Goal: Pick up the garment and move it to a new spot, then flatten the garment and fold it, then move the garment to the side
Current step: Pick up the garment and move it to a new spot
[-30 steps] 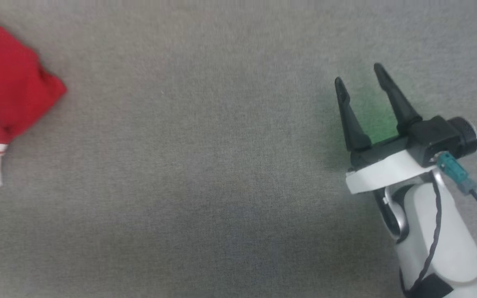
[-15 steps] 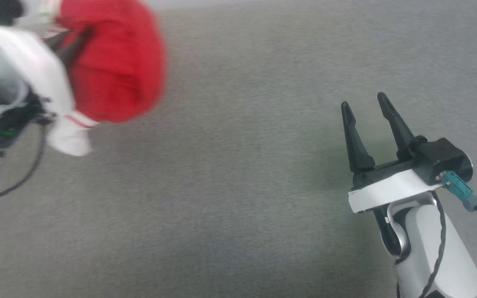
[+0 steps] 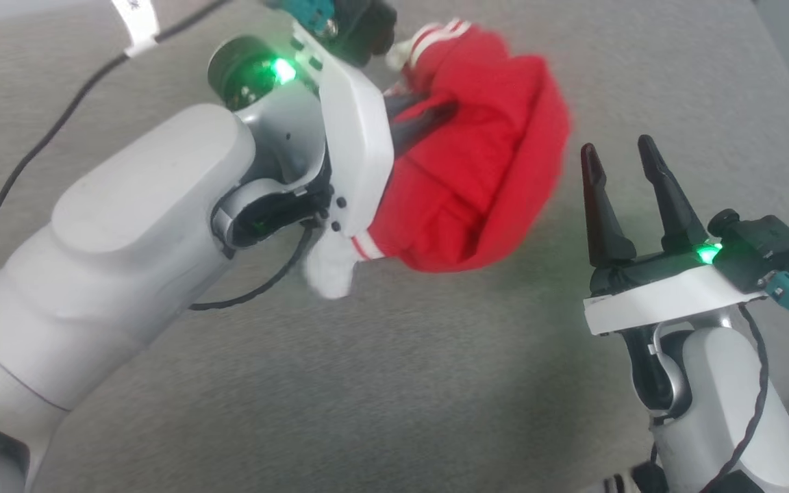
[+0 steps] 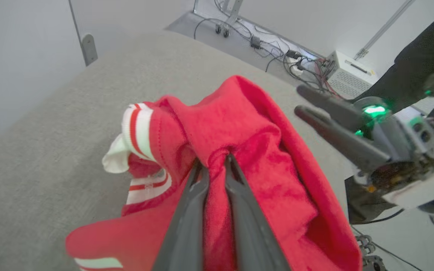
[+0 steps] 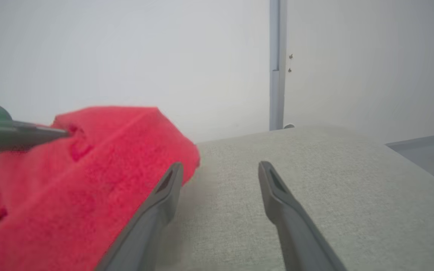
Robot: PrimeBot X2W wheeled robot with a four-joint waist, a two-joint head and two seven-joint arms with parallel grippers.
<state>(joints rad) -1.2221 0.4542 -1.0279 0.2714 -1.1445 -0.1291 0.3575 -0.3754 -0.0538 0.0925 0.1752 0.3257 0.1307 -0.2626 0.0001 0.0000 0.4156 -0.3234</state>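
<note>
Carrying stage: my left pincer (image 4: pixel 217 160), clamped on the bunched jersey (image 3: pixel 477 185) at upper centre, apparently lifts it; my right pincer (image 3: pixel 619 154) stands apart, empty; flattening and folding not yet begun.

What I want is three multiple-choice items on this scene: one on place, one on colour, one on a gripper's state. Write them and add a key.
1. The red jersey garment with white striped trim is on which side of the right gripper?
A. the robot's right
B. the robot's left
C. between its fingers

2. The trim stripes are:
A. red on white
B. blue on white
C. black on yellow

3. The left gripper is:
A. open, empty
B. shut, empty
C. shut on the garment

Key:
1 B: the head view shows it left of the open right gripper.
2 A: the left wrist view shows red bands on white trim.
3 C: its dark fingers pinch a red fold.
</note>
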